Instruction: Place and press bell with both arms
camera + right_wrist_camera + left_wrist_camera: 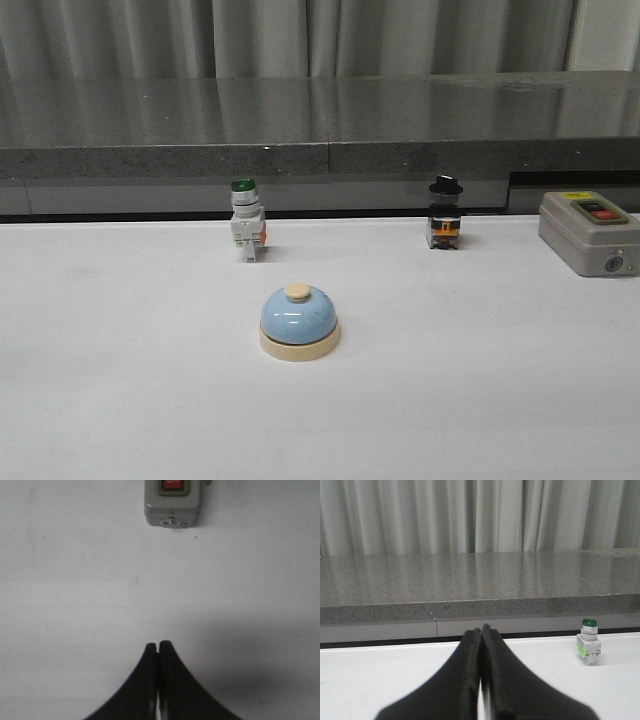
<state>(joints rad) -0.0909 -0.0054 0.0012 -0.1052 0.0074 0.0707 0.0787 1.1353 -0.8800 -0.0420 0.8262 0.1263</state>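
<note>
The bell (pixel 299 320), a glossy light-blue dome with a cream base ring and cream button, stands upright on the white table near the middle in the front view. Neither arm shows in the front view. My left gripper (pixel 481 628) is shut and empty, well above the table, facing the grey ledge. My right gripper (pixel 158 643) is shut and empty, above bare table, with the grey box beyond its tips. The bell is not in either wrist view.
A green-capped white push-button switch (pixel 246 228) stands behind the bell to the left; it also shows in the left wrist view (pixel 588 642). A black-knobbed switch (pixel 445 214) stands back right. A grey box with red and black buttons (pixel 592 232) sits far right, also in the right wrist view (pixel 171 502). A grey ledge (pixel 320 150) bounds the back.
</note>
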